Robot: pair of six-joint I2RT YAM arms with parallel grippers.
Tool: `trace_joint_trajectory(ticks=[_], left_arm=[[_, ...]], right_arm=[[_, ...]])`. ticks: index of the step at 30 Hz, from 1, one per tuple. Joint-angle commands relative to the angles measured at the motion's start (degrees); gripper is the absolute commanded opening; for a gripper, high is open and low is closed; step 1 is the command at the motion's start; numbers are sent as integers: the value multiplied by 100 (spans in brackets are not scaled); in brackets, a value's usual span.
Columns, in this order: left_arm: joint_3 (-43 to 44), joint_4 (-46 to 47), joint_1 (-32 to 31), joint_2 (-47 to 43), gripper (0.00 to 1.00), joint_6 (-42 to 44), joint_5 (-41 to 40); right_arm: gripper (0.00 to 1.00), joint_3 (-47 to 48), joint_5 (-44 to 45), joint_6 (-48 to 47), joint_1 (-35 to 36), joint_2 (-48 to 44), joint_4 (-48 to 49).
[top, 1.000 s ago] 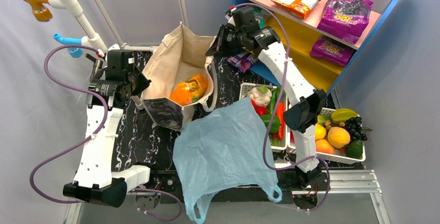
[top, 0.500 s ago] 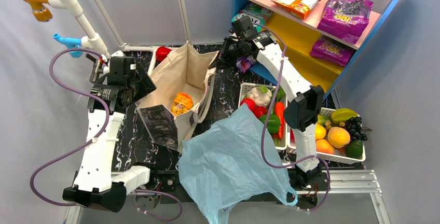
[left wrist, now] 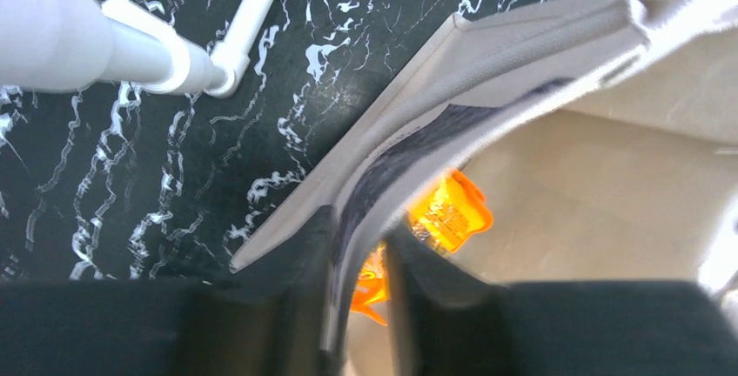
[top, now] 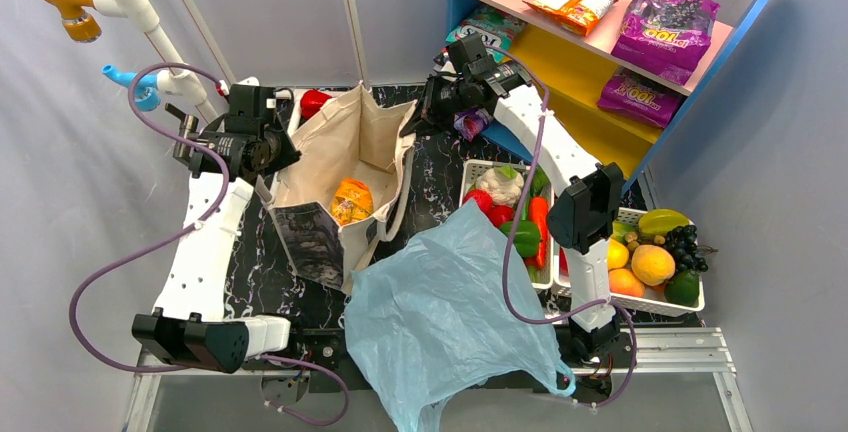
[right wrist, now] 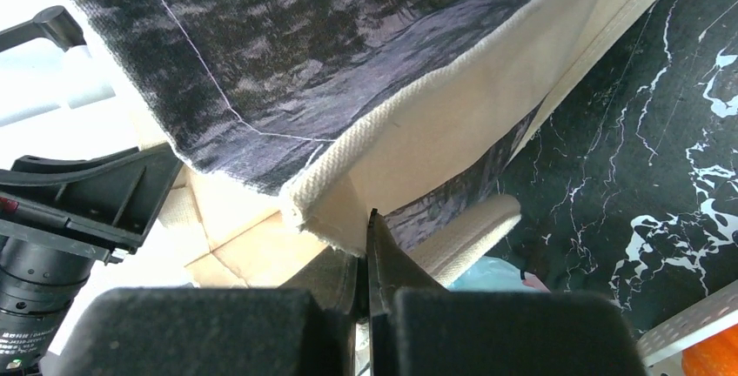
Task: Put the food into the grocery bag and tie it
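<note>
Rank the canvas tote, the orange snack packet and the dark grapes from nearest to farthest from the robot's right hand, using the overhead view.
1. Canvas tote: the right hand is shut on its right-side rim, so they touch.
2. Orange snack packet: lying inside the tote, left of the hand and closer to the arm bases.
3. Dark grapes: in the fruit basket at the far right.

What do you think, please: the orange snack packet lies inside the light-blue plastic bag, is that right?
Not quite: the orange snack packet lies inside the beige canvas tote, not the light-blue plastic bag, as the top external view shows.
</note>
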Motion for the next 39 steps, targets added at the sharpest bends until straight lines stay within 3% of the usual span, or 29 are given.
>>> trace_joint_trajectory(ticks=[1, 2, 6, 8, 11, 14, 20, 25, 31, 39], left_arm=[[-86, 95, 32, -206, 12, 37, 108], [-93, 96, 32, -207, 1, -16, 123], [271, -288, 31, -172, 0, -495, -496], [454, -348, 32, -216, 0, -609, -833], [487, -390, 30, -171, 0, -629, -904], [263, -376, 32, -251, 0, -777, -717], [112, -326, 32, -355, 0, -793, -582], [38, -305, 30, -394, 0, -842, -337], [-81, -244, 10, -455, 0, -843, -190], [-163, -241, -29, -513, 0, -830, -116]], right_arm=[[1, 42, -78, -271, 1, -248, 128], [1, 65, -9, -278, 1, -266, 125], [1, 127, 109, -371, 1, -343, 235], [17, 324, 128, -385, -7, -310, 170], [60, 870, 173, -326, -40, -173, -208], [75, 1129, 327, -378, -52, -296, -379], [81, 739, 923, -757, -38, -1217, 179], [82, 776, 1897, -1926, -23, -1994, 199], [83, 236, 4149, -3376, -25, -3152, -15], [89, 487, 6337, -4648, -34, -3380, -530]])
